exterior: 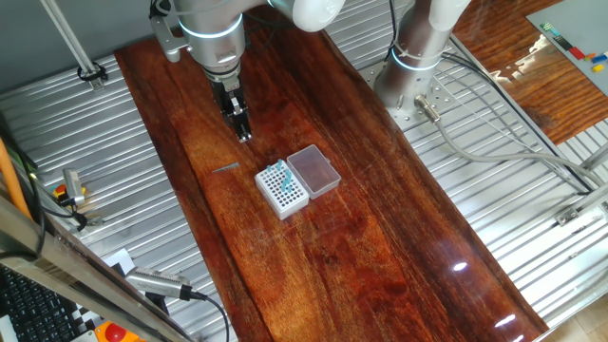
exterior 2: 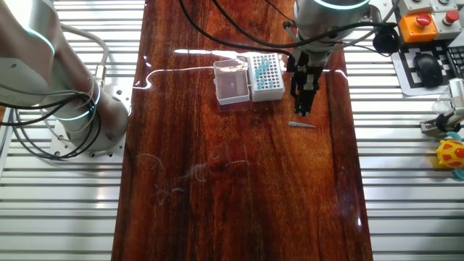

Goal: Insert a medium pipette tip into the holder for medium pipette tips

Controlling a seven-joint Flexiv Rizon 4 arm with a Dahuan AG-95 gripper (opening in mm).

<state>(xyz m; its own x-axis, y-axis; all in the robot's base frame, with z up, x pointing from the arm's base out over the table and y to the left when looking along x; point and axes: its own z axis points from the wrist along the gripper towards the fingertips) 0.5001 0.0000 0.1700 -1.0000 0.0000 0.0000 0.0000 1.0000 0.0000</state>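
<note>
Both fixed cameras look steeply down from opposite ends of the wooden table (exterior: 380, 237), neither close, sharing the gripper (exterior: 244, 136) and white box (exterior 2: 267, 78).

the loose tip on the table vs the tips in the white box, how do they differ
The medium pipette tip looks greyish; the teal-blue tips are clearly coloured. The grey one lies flat on the wooden table, alone; the teal ones sit in the grid holes of the holder, clustered together. Both are thin, tapered slivers.
</note>
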